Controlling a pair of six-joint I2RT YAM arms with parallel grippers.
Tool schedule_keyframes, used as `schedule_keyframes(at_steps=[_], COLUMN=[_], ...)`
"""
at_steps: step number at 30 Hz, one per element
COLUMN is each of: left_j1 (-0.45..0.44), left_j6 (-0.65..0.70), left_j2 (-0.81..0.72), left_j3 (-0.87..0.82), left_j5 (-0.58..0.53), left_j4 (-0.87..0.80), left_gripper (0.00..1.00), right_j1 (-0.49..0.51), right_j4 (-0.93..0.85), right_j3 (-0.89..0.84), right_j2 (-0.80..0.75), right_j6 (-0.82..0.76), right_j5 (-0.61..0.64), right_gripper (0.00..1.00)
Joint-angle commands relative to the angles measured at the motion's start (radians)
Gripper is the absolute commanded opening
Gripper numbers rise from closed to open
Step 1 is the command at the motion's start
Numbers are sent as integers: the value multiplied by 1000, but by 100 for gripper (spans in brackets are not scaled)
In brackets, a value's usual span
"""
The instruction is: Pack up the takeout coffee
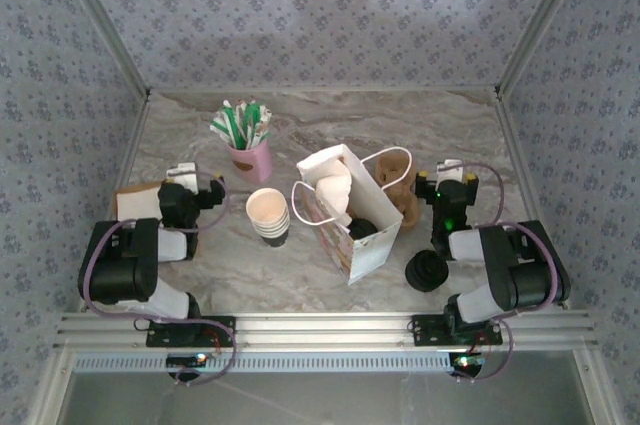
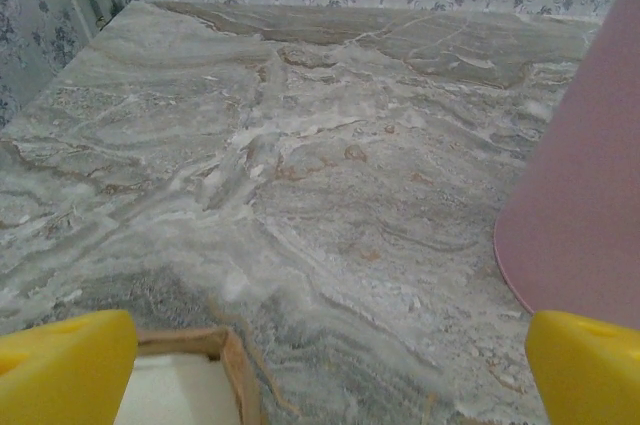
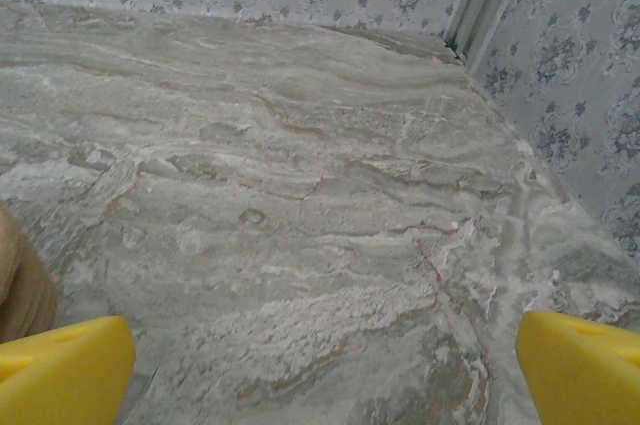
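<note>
Takeout coffee (image 1: pixel 362 228) apparently sits upright, black lid up, inside white paper bag (image 1: pixel 372 250). Lies left of right gripper (image 1: pixel 452 173), the nearer one. Right gripper and left gripper (image 1: pixel 185 173): fingers apart, empty.

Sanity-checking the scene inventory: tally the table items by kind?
Paper bag: 1
Lidded coffee cup, in the bag: 1
White item in the bag: 1
Stack of lidless cups: 1
Stack of black lids: 1
Pink holder with stirrers: 1
Brown item beside the bag: 1
Tan tray: 1
Total: 8
</note>
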Motion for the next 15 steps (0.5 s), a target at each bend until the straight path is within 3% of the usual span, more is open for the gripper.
schedule_keyframes(at_steps=[1, 5, 6, 7, 9, 11, 15], left_j1=[-10, -14, -15, -16, -16, -16, -15], left_j6=[5, 4, 5, 5, 5, 5, 7], left_j2=[18, 26, 25, 26, 26, 26, 25], left_j3=[79, 113, 114, 113, 115, 115, 115], left_j5=[-10, -25, -25, -27, -29, -30, -30], left_j4=[-105, -160, -162, -160, -162, -163, -163], left_gripper=[100, 100, 100, 99, 99, 99, 99], right_j1=[-29, -78, -105, -118, -101, -121, -122], right_j4=[-82, -130, -102, 38, -85, -17, -46], right_j3=[61, 78, 65, 37, 59, 48, 56], right_j2=[7, 17, 32, 86, 55, 72, 64], right_j6=[0, 58, 73, 54, 93, 63, 67], right_j5=[-31, -102, -144, -160, -134, -154, -151], right_gripper=[100, 100, 100, 100, 100, 100, 100])
